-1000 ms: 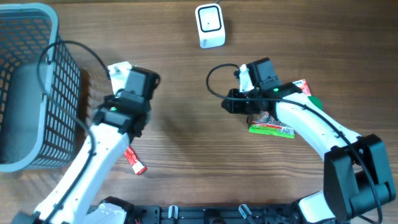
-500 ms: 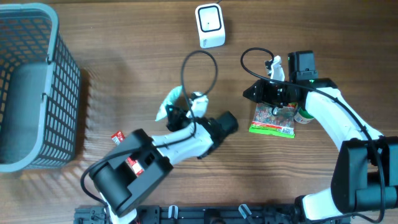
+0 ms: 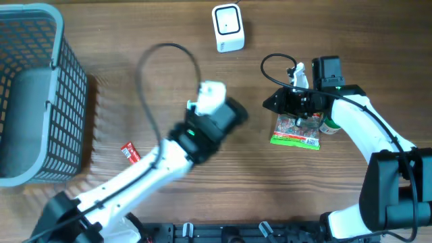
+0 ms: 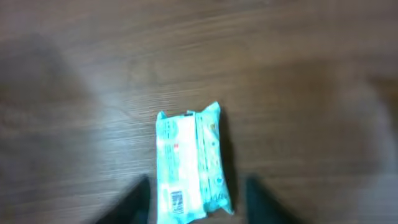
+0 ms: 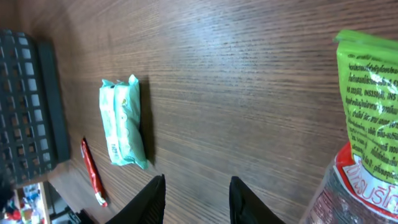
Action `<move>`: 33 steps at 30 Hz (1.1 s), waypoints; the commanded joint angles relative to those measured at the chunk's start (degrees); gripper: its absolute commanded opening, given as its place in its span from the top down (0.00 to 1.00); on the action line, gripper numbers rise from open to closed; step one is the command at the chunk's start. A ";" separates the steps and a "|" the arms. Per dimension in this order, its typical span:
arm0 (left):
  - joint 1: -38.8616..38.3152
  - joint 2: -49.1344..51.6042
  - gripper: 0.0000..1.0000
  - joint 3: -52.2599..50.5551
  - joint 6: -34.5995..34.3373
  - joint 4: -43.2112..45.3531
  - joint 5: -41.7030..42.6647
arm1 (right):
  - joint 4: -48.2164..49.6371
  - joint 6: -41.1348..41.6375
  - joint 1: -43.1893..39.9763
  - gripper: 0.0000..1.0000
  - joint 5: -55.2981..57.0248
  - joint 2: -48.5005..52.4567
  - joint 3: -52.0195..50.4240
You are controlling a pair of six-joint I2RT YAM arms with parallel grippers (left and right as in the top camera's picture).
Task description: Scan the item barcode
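The left gripper (image 4: 200,202) is standing released: its two dark fingers (image 4: 140,200) are showing blurred at 6 o'clock in the left wrist view, apart, one on each side of the pale teal soft plastic packet (image 4: 189,165) and not clamping it. The packet is lying flat on the brown wooden table (image 4: 298,74); the right wrist view is showing it alone on the boards with its shadow beside it.

Half a second ago this packet was hanging in the closed fingers above the table centre. One second ago the left arm was working at the 9 o'clock side, by the grey-blue plastic mesh basket (image 3: 34,94). The item is therefore being set down, not presented, so the scan is probably not being made at this moment. In the overhead view the arm is hiding the packet, roughly at 6 o'clock from the white box-shaped barcode scanner (image 3: 227,27) and well apart from it.

The right gripper (image 5: 199,200) is also standing open and empty. It is holding the same place as half a second ago, at 3 o'clock of the table centre, near the bright green foil packet (image 5: 372,106).

Markings: the teal packet is showing a white panel face up with a small dark block (image 4: 178,200) that is probably the barcode; its text is too blurred to read. The green packet is carrying fine dark print, not legible. The thin red stick sachet (image 3: 130,154) is lying near the basket, at 8 o'clock
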 commanded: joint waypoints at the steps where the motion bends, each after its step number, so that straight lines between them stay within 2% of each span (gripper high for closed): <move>1: 14.19 1.81 0.91 0.22 -0.35 0.35 22.14 | -0.55 -1.90 -0.04 0.66 -0.31 -0.37 0.04; 5: 25.33 7.98 0.88 0.24 -0.31 2.19 34.01 | -0.50 -1.92 0.02 0.66 -0.28 -0.35 0.04; 7: 27.93 11.76 0.74 0.24 0.13 3.39 38.77 | -0.52 -1.90 0.02 0.66 -0.20 -0.35 0.04; 9: 28.06 14.73 0.67 0.22 0.07 3.54 37.77 | -0.55 -1.92 0.02 0.66 0.61 -0.35 0.04; 13: 27.96 20.44 0.68 0.22 0.09 9.07 33.70 | -0.76 -1.92 0.04 0.66 0.74 -0.35 0.04; 17: 25.16 21.24 0.69 0.22 0.11 10.34 39.26 | -2.38 -1.92 0.04 0.65 0.74 -0.35 0.04; 22: 20.20 21.24 0.69 0.24 0.09 11.21 39.32 | -4.44 -1.90 3.10 0.54 0.74 -0.35 0.04; 23: 20.02 21.22 0.71 0.24 0.02 11.45 37.64 | -4.31 -1.68 4.59 0.52 0.74 -0.35 0.04; 25: 21.07 20.74 0.72 0.35 0.07 11.19 33.35 | -3.89 0.66 7.85 0.49 0.76 -0.31 0.04; 27: 23.71 18.27 0.71 0.35 0.04 10.16 33.42 | -3.26 4.98 11.30 0.48 3.21 -0.24 0.04; 30: 26.43 14.78 0.67 0.35 0.11 7.45 37.22 | -0.48 9.60 15.67 0.43 7.45 0.11 0.04; 33: 27.02 14.84 0.69 0.20 0.33 4.50 41.16 | 5.92 11.76 19.45 0.41 7.69 2.71 0.04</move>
